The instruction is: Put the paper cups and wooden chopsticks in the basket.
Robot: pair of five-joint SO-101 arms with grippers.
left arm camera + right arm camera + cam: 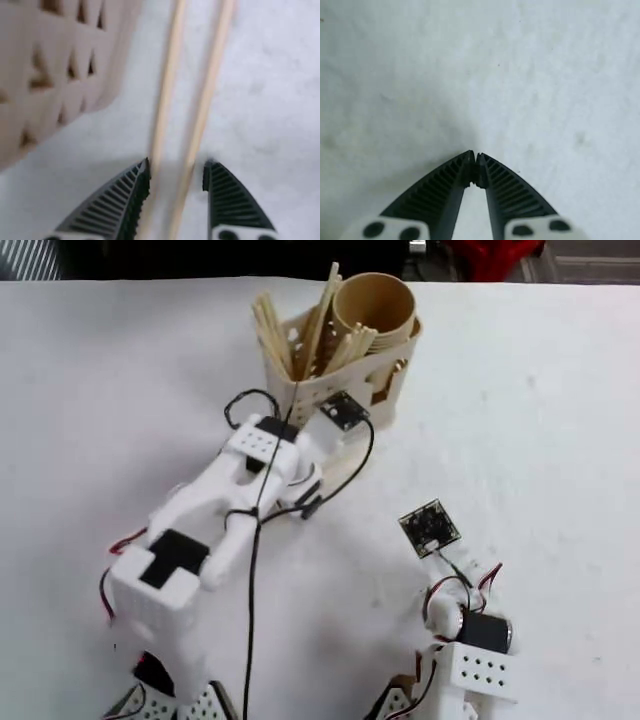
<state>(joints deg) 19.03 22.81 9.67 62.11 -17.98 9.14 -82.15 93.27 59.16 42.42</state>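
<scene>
A tan perforated basket [330,390] stands at the table's far middle. It holds a brown paper cup [373,305] and several wooden chopsticks [290,335] that stick up on its left side. My left arm [230,510] stretches to the foot of the basket. In the left wrist view, two chopsticks [167,90] lie side by side on the white table, running between the fingers of my open left gripper [175,167], with the basket wall [60,75] close beside them. My right gripper [476,156] is shut on nothing, low over bare table.
My right arm [470,640] is folded back at the near right edge, its camera board [430,528] facing up. Black cables [250,570] trail along the left arm. White tabletop [540,420] spreads wide to both sides of the basket.
</scene>
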